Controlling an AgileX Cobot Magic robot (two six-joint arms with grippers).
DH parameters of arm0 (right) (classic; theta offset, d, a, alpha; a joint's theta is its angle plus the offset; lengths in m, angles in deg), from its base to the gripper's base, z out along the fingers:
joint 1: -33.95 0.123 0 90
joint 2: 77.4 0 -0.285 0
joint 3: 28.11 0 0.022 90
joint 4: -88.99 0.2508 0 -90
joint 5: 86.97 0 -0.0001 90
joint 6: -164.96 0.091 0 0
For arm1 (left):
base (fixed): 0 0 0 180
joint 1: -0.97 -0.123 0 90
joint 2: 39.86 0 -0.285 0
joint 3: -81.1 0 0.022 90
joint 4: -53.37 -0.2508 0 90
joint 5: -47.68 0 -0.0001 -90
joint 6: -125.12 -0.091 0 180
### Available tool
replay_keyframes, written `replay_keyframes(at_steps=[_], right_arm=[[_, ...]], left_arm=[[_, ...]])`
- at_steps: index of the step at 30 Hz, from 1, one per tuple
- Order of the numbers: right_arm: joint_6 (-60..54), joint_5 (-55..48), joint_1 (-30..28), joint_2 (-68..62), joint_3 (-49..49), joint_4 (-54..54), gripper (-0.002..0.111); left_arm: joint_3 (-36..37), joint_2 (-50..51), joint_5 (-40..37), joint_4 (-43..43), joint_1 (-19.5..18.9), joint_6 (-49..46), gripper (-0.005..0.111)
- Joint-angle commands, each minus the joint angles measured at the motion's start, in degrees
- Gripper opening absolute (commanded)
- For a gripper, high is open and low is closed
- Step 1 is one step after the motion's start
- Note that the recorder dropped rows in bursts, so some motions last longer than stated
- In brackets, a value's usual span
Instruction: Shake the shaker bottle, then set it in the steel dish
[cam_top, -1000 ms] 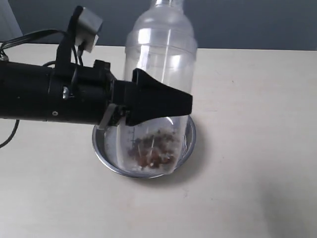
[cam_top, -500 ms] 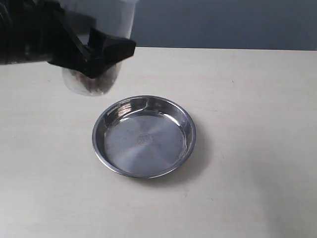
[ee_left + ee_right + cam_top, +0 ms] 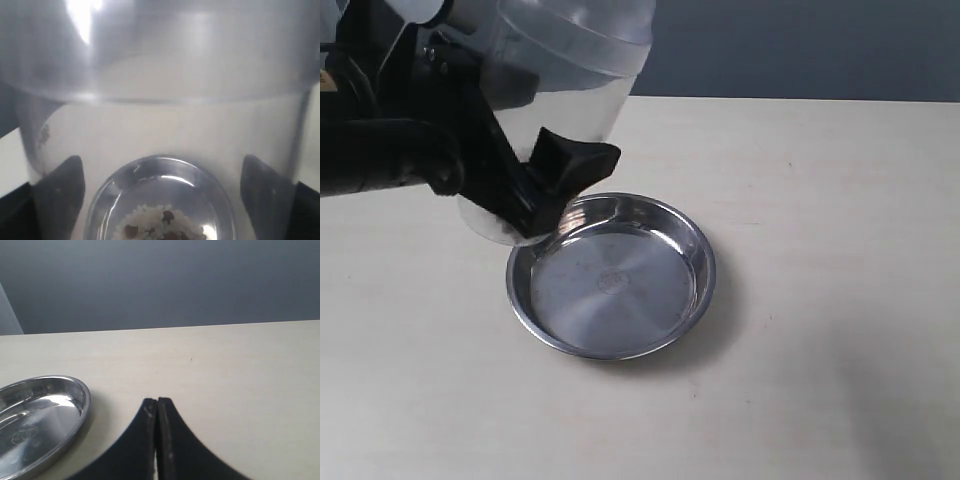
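The shaker bottle (image 3: 570, 90) is clear plastic and hangs tilted in the air at the upper left, its lower end above the left rim of the steel dish (image 3: 620, 290). My left gripper (image 3: 545, 170) is shut on the bottle's body, one black finger (image 3: 575, 160) in front of it. The left wrist view is filled by the bottle (image 3: 160, 115), with the gripper (image 3: 160, 200) gripping it from both sides and brown and white granules (image 3: 155, 227) at its rounded end. The dish sits bare on the table. My right gripper (image 3: 157, 402) is shut on nothing, low over the table beside the dish (image 3: 82, 400).
A pale beige table (image 3: 820, 250) stretches around the dish, with a dark grey wall (image 3: 800, 45) behind its far edge. The left arm's black body (image 3: 380, 160) and its cables fill the upper left.
The bottle was upright over the dish, then swung up and to the far left, and has now come back down to the dish's left rim, tilted.
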Motion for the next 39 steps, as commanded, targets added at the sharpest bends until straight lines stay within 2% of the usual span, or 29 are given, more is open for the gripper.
replay_keyframes(at_steps=[1,5,6,7,10,15,19,21,23,25,29,30,32,34,35,36,37,38,39], right_arm=[[0.0,0.6,-0.2,0.2,-0.1,0.2,-0.001],[0.0,0.6,-0.2,0.2,-0.1,0.2,-0.001],[0.0,0.6,-0.2,0.2,-0.1,0.2,-0.001],[0.0,0.6,-0.2,0.2,-0.1,0.2,-0.001],[0.0,0.6,-0.2,0.2,-0.1,0.2,-0.001],[0.0,0.8,-0.2,0.2,-0.1,0.2,-0.001],[0.0,0.7,-0.2,0.2,-0.1,0.2,-0.001],[0.0,0.7,-0.2,0.2,-0.1,0.2,-0.001],[0.0,0.7,-0.2,0.2,-0.1,0.2,-0.001],[0.0,0.7,-0.2,0.2,-0.1,0.2,-0.001],[0.0,0.7,-0.2,0.2,-0.1,0.2,-0.001],[0.0,0.7,-0.2,0.2,-0.1,0.2,-0.001],[0.0,0.7,-0.2,0.2,-0.1,0.2,-0.001],[0.0,0.7,-0.2,0.2,-0.1,0.2,-0.001],[0.0,0.7,-0.2,0.2,-0.1,0.2,-0.001],[0.0,0.7,-0.2,0.2,-0.1,0.2,-0.001],[0.0,0.6,-0.2,0.2,-0.1,0.2,-0.001],[0.0,0.6,-0.2,0.2,-0.1,0.2,-0.001],[0.0,0.7,-0.2,0.2,-0.1,0.2,-0.001]], left_arm=[[3.9,0.5,-1.3,-21.5,0.3,22.6,0.000],[4.9,0.9,-7.4,-61.8,0.3,60.4,0.000],[4.9,0.7,-8.0,-68.8,0.3,68.6,0.000],[4.9,0.4,-6.7,-72.2,0.3,73.5,0.000],[6.4,-0.8,8.5,-70.8,1.8,73.2,0.000],[10.6,2.1,20.7,-71.8,5.8,73.3,0.000],[16.0,5.0,45.6,-70.1,5.8,70.9,0.000],[16.0,5.6,52.4,-63.3,5.6,65.2,0.000],[14.8,5.1,55.1,-55.9,4.3,61.1,0.000],[14.3,4.0,56.5,-53.8,1.8,62.3,0.000],[18.1,5.8,55.9,-66.0,-2.5,75.3,0.000],[21.1,8.3,58.5,-67.3,-3.0,76.7,0.000],[25.1,12.2,67.6,-62.8,-3.6,76.7,0.000],[25.3,13.9,79.1,-59.3,-5.4,76.1,0.000],[23.4,13.3,79.6,-59.9,-7.0,75.7,0.000],[20.3,11.4,79.6,-62.5,-8.6,77.1,0.000],[14.5,7.6,72.3,-74.4,-10.5,82.0,0.000],[12.5,6.0,64.7,-81.3,-10.5,86.6,0.000],[14.2,6.2,59.9,-86.2,-9.7,89.9,0.000]])
